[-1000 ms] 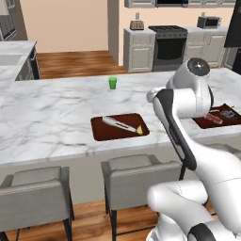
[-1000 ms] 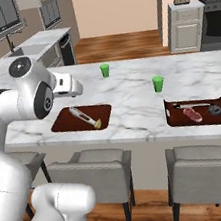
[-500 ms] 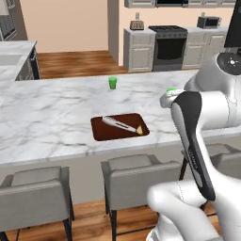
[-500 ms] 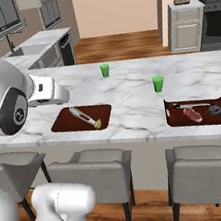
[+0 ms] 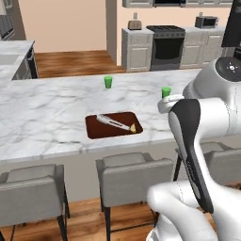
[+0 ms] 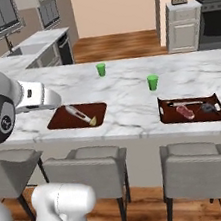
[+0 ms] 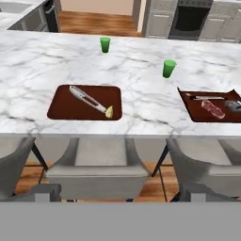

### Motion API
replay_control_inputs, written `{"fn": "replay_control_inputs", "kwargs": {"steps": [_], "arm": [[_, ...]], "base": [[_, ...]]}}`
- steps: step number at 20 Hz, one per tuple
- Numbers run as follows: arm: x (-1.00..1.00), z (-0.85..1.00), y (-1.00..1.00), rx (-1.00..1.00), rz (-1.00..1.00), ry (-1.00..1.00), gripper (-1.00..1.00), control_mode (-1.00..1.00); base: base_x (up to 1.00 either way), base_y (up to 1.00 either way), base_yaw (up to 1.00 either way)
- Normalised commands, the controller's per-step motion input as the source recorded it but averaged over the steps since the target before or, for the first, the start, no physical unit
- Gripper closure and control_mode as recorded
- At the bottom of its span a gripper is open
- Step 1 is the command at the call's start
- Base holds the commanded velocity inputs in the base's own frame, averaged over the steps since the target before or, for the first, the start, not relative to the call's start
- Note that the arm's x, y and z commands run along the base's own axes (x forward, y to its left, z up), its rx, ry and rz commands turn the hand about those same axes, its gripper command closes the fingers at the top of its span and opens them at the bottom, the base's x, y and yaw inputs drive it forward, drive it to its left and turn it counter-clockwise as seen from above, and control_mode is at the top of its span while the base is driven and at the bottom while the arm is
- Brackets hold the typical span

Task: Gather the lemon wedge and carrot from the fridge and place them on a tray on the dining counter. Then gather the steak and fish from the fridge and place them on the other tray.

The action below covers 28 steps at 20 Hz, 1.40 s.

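We saw the steak (image 7: 212, 108) and fish (image 7: 233, 105) lying together on the right tray (image 7: 193, 109), near the tabletop's (image 7: 141, 101) front edge. Our tool was apart and empty. We judged only the second gather done, with the carrot remaining.
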Motion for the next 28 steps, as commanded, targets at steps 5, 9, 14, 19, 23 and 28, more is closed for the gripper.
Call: {"fn": "replay_control_inputs", "kwargs": {"steps": [5, 9, 14, 19, 23, 28], "arm": [[0.00, 0.00, 0.00, 0.00, 0.00, 0.00, -1.00, 1.00], [0.00, 0.00, 0.00, 0.00, 0.00, 0.00, -1.00, 1.00], [0.00, 0.00, 0.00, 0.00, 0.00, 0.00, -1.00, 1.00], [0.00, 0.00, 0.00, 0.00, 0.00, 0.00, -1.00, 1.00], [0.00, 0.00, 0.00, 0.00, 0.00, 0.00, -1.00, 1.00], [0.00, 0.00, 0.00, 0.00, 0.00, 0.00, -1.00, 1.00]], "base": [[-0.46, -0.99, -0.18], [0.00, -1.00, -0.36], [0.15, -1.00, -0.39], [0.35, -1.00, -0.38], [0.52, -1.00, -0.34], [0.64, -1.00, -0.31]]}}
